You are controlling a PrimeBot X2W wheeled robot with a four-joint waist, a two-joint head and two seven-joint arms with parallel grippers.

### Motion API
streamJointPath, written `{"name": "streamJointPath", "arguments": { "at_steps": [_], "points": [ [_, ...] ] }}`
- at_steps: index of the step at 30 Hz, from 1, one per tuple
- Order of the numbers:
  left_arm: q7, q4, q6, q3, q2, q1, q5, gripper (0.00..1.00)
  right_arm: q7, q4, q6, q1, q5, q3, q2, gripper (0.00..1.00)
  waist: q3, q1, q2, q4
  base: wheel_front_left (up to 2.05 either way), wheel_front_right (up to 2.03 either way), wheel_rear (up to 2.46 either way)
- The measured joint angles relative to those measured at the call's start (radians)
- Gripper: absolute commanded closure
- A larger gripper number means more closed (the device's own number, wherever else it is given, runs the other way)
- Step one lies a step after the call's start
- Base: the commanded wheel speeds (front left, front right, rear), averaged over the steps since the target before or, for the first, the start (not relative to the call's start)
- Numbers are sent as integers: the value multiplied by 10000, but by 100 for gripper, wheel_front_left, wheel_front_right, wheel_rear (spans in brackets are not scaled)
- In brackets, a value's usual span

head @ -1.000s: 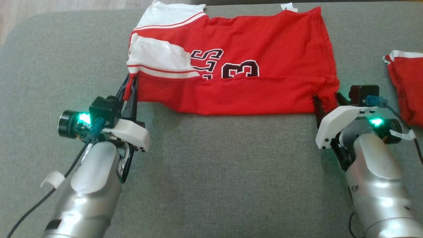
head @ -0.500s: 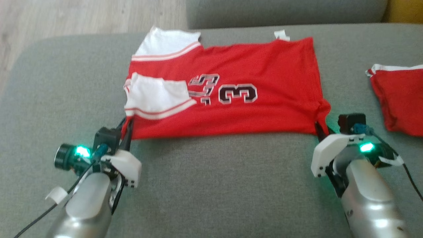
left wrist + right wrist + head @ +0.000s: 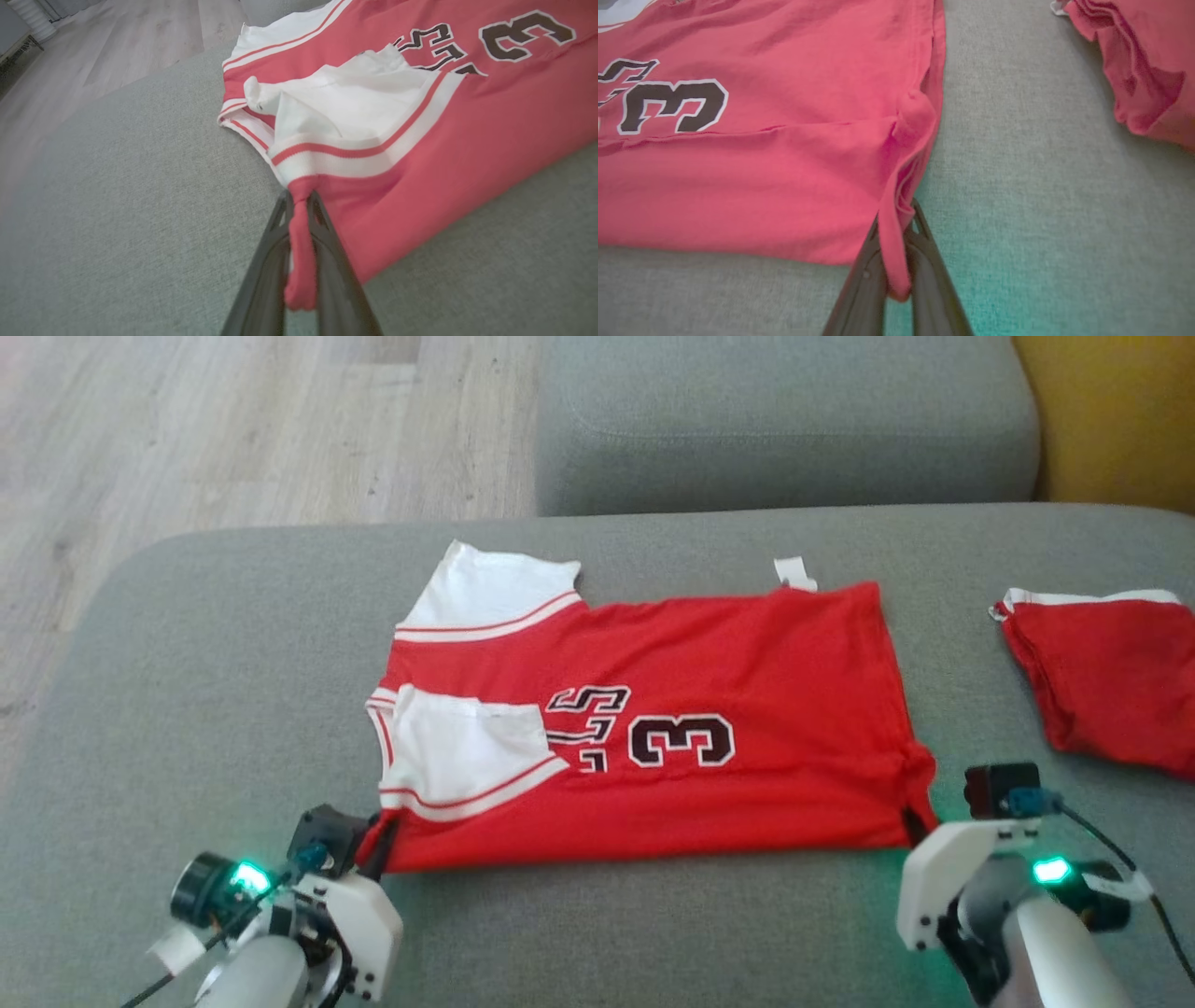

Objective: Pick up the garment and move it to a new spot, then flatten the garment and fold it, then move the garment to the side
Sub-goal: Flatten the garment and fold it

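Observation:
The garment (image 3: 653,691) is a red jersey with white sleeves and a dark "3", lying folded lengthwise on the grey sofa seat (image 3: 653,933). My left gripper (image 3: 378,826) is shut on its near-left corner, just below the white sleeve band. The left wrist view shows a red fold of the garment (image 3: 420,140) pinched between the left gripper (image 3: 299,203) fingers. My right gripper (image 3: 917,826) is shut on the near-right hem corner. In the right wrist view a bunched strip of the garment (image 3: 784,163) hangs between the right gripper (image 3: 896,221) fingers.
A second red garment (image 3: 1111,681) with a white edge lies on the seat at the right, also the second red garment (image 3: 1148,70) in the right wrist view. The sofa back cushion (image 3: 784,420) rises behind. Wooden floor (image 3: 233,429) lies beyond the seat's left edge.
My right gripper has shut on the jersey's near-right corner, which its open fingers straddled a second ago. The head camera has tilted up, shifting the whole picture down. The left grip is unchanged.

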Motion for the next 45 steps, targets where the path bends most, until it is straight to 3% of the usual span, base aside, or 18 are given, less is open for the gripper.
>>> {"name": "streamJointPath", "arguments": {
  "at_steps": [6, 11, 12, 13, 14, 15, 17, 18, 19, 24, 25, 31, 39, 45],
  "points": [
    [853, -1106, -136, -171, 320, 600, -209, 100, 1277, -2167, 0, 1359, 399, 100, 23, 100, -7, 1, 0, 89, 0, 0, 0],
    [1127, -1768, 58, -178, 405, 868, -307, 100, 1553, -3371, 0, 2023, 729, 19, 52, 100, 228, 3, 0, 58, 0, 0, 0],
    [1078, -1866, 159, -165, 420, 866, -307, 100, 1434, -3549, 0, 2056, 786, -27, 52, 47, 283, 3, 0, 42, 0, 0, 0],
    [972, -1962, 261, -140, 447, 866, -307, 100, 1308, -3670, 0, 2053, 874, -25, 50, 27, 335, 3, 0, 22, 0, 0, 0],
    [782, -2050, 403, -69, 453, 864, -307, 100, 1087, -3774, 0, 2052, 988, -38, 56, 0, 387, 3, 0, -3, 0, 0, 0],
    [566, -2123, 560, 33, 456, 863, -305, 68, 848, -3847, 0, 2046, 1041, -61, 58, 0, 434, 3, 0, -30, 0, 0, 0],
    [161, -2209, 853, 190, 464, 831, -245, 58, 290, -3871, 0, 2040, 1156, -201, 58, 0, 503, 4, 0, -88, 0, 0, 0],
    [-50, -2243, 999, 261, 464, 825, -222, 25, 0, -3871, 0, 2035, 1133, -228, 52, 0, 525, 3, 0, -112, 0, 0, 0],
    [-261, -2272, 1122, 322, 464, 807, -180, 0, -316, -3873, 0, 2029, 1137, -234, 52, 0, 541, 3, 0, -136, 0, 0, 0],
    [-1404, -2449, 1622, 698, 414, 570, -150, 0, -2188, -3917, 0, 1665, 1499, -10, 52, 0, 556, 4, 0, -235, 0, 0, 0],
    [-1941, -2560, 1799, 894, 305, 480, -201, 0, -2966, -3975, 0, 1492, 1645, 257, 52, 0, 544, 3, 0, -260, 0, 0, 0],
    [-2755, -3170, 1992, 1490, -180, 467, -642, 0, -4460, -3956, 0, 1418, 2050, 947, 50, 0, 584, 3, 0, -324, 0, 0, 0],
    [-2830, -3764, 1697, 1741, -301, 353, -345, 0, -4742, -3848, 0, 1343, 2186, 1300, 50, 0, 1071, 3, 0, -505, 0, 0, 0],
    [-2673, -3231, 1049, 1709, 263, -1204, -4, 0, -4811, -3908, 0, 673, 2387, 1733, 46, 0, 1641, 4, 0, -969, 0, 0, 0]
  ]
}}
